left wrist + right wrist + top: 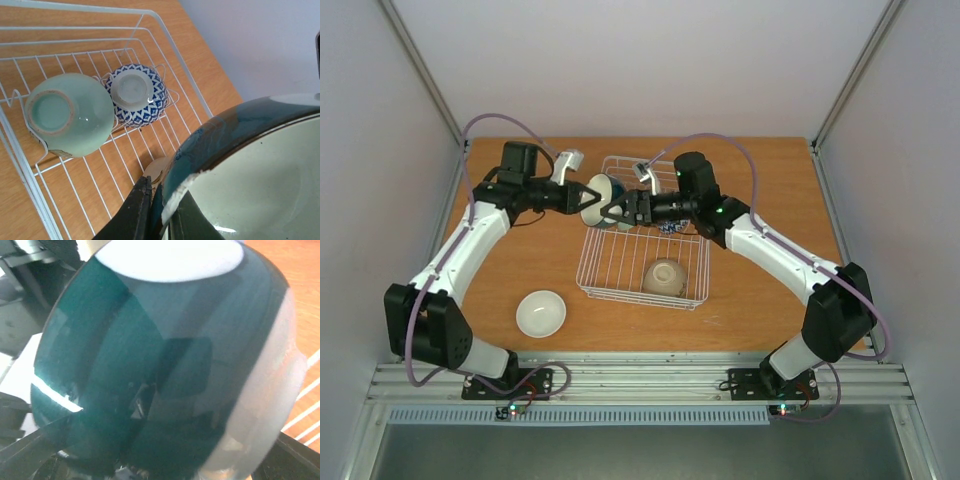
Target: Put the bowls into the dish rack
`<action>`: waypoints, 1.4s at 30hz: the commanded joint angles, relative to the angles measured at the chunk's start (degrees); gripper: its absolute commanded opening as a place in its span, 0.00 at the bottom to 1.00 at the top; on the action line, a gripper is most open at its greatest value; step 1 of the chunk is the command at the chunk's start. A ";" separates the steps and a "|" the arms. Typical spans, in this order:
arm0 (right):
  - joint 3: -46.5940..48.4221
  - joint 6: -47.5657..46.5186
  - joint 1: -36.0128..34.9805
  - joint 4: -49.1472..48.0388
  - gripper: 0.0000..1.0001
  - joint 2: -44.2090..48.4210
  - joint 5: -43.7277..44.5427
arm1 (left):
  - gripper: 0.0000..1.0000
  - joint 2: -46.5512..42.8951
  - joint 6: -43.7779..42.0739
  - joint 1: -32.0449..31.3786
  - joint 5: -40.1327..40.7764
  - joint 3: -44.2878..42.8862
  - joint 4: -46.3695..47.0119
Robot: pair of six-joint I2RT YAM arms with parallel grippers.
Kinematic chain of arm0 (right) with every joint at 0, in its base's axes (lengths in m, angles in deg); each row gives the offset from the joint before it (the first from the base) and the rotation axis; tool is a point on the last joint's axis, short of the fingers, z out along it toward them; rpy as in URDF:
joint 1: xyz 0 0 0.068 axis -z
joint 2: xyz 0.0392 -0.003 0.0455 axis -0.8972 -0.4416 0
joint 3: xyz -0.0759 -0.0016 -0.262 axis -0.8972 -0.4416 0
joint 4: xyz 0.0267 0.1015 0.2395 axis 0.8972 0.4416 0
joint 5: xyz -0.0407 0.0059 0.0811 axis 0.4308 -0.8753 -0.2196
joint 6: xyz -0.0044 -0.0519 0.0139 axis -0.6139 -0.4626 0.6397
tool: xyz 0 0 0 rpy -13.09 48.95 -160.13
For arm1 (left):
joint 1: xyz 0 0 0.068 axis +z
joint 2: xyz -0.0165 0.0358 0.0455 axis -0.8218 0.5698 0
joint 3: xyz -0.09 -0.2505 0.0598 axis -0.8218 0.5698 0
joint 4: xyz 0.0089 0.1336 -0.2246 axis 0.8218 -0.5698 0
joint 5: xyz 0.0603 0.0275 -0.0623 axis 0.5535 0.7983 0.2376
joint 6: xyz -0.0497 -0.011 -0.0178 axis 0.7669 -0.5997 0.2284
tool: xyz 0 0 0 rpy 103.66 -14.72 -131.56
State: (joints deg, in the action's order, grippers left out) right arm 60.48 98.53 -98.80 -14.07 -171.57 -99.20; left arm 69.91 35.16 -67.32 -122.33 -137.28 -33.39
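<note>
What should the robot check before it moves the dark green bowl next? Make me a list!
1. Left gripper pinches the teal bowl: ok, a finger sits on its rim in the left wrist view.
2. Right gripper holds it firmly too: cannot tell, the bowl fills that camera.
3. Bowl is over the dish rack: ok, rack wires show below it.
4. Room left in the rack: ok, the pale green bowl and blue patterned bowl leave bare wires.
5. All bowls loaded: not ok, a white bowl sits on the table.
</note>
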 commanded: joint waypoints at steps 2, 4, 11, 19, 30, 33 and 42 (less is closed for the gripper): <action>3.56 -6.72 -2.63 6.30 0.92 0.81 3.76 | 0.00 1.05 -1.81 -2.82 0.48 -0.27 1.44; 3.81 -7.43 -2.92 7.16 0.91 0.91 4.99 | 0.01 1.19 -2.10 -3.08 0.90 -0.20 1.28; 4.66 -10.94 -4.45 12.14 0.88 2.23 12.68 | 0.00 1.33 -3.23 -3.58 2.79 0.17 0.59; 4.90 -12.43 -4.81 15.25 0.85 4.71 18.35 | 0.01 1.34 -4.19 -3.63 4.31 0.52 0.23; 4.72 -12.71 -4.78 17.13 0.74 5.90 23.83 | 0.00 1.41 -4.90 -3.75 5.67 0.94 -0.20; 4.47 -12.58 -4.81 17.02 0.65 6.04 24.52 | 0.00 1.44 -4.99 -3.68 5.77 1.03 -0.17; 3.47 -12.49 -4.79 16.62 0.34 6.70 25.46 | 0.00 1.67 -5.08 -3.70 5.88 1.18 -0.50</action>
State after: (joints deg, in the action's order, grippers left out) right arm 63.14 88.37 -103.93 3.90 -168.11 -77.19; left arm 71.20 30.88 -71.49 -116.93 -136.95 -32.87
